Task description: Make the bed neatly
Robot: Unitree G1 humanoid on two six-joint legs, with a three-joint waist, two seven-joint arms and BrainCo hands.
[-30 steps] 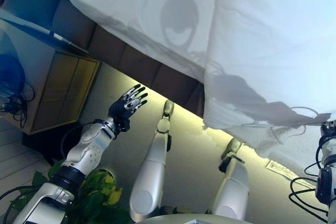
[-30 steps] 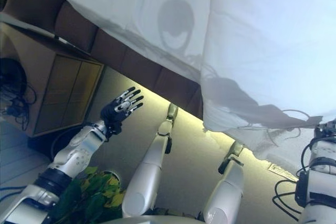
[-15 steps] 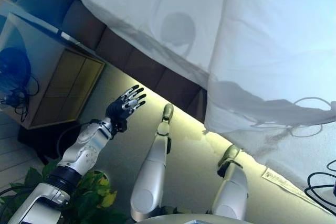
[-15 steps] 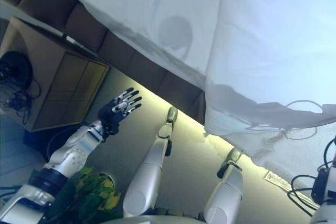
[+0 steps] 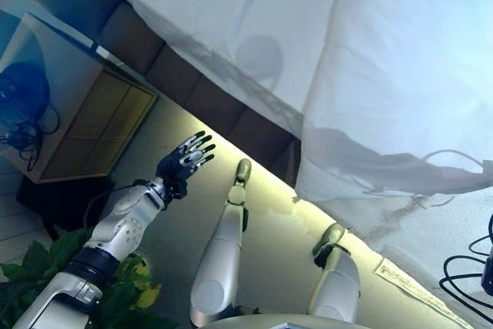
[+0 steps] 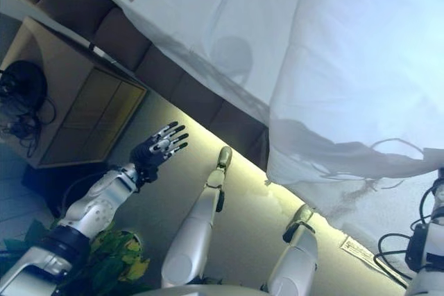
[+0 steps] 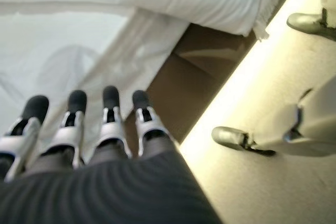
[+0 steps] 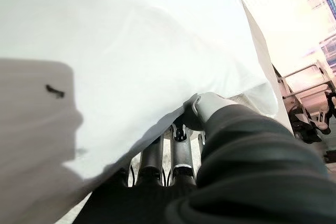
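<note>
The white blanket (image 5: 385, 59) is lying over the far right of the bed (image 5: 254, 125), hanging down its side. The left hand (image 5: 185, 161) is reaching out with straight, spread fingers near the bed's brown side, not touching the blanket. The right hand (image 8: 181, 153) is sitting under the blanket's edge, and its fingers are gripping it.

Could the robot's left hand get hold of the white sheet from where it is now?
Probably yes: the left hand hangs open in the air beside the bed, nothing between it and the sheet's hanging edge, though it isn't touching yet.

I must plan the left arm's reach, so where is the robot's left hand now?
In the left eye view, the left hand hangs open at lower left, above the floor, between the wooden bedside cabinet and the brown padded bed base, touching nothing.
</note>
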